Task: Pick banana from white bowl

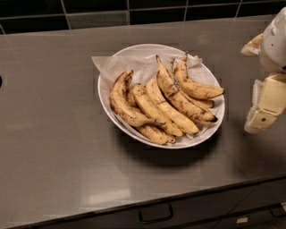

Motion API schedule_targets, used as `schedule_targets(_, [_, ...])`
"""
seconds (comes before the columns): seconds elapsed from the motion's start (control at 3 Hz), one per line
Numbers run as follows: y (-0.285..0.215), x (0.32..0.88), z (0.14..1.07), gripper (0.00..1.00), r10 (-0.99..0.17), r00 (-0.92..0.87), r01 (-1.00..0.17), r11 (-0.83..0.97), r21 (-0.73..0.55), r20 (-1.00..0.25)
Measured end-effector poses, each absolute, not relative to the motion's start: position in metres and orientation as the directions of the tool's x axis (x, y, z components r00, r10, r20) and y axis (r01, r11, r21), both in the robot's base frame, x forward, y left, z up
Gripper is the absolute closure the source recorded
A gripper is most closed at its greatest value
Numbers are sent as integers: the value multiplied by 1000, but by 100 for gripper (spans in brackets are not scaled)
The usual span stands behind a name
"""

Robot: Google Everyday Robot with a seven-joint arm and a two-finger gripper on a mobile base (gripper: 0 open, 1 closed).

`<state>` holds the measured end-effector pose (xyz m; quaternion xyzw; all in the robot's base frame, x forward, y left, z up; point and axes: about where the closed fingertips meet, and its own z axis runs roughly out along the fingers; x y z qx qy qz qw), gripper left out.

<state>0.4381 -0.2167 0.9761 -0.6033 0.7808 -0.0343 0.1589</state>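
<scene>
The white bowl (103, 96) sits in the middle of a grey countertop, lined with crumpled white paper and holding several bananas. The banana (180, 99) is the longest, slim one, heavily mottled with brown. It lies diagonally in the right half of the bowl, its dark stem pointing to the back and its blackened tip near the right rim. My gripper (263, 105) is at the right edge of the view, beside the bowl and apart from it, well above the counter. It holds nothing.
Plumper yellow bananas (152, 107) and a curved spotted one (123, 105) fill the left of the bowl; a shorter one (196, 88) lies at the back right. Dark tiles (134, 11) line the back wall. A drawer handle (155, 214) is below the front edge.
</scene>
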Motion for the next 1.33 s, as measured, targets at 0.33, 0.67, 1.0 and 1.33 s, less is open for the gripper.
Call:
schedule_targets(0.33, [-215, 439, 976, 0, -953, -219, -931, 268, -248, -208])
schedule_targets(0.67, [-197, 456, 976, 0, -946, -194, -928, 262, -264, -258])
schedule_targets(1.0, [-173, 482, 978, 0, -936, -149, -929, 244, -279, -319])
schedule_targets(1.33, [-156, 507, 969, 0, -890, -148, -928, 276, -251, -431])
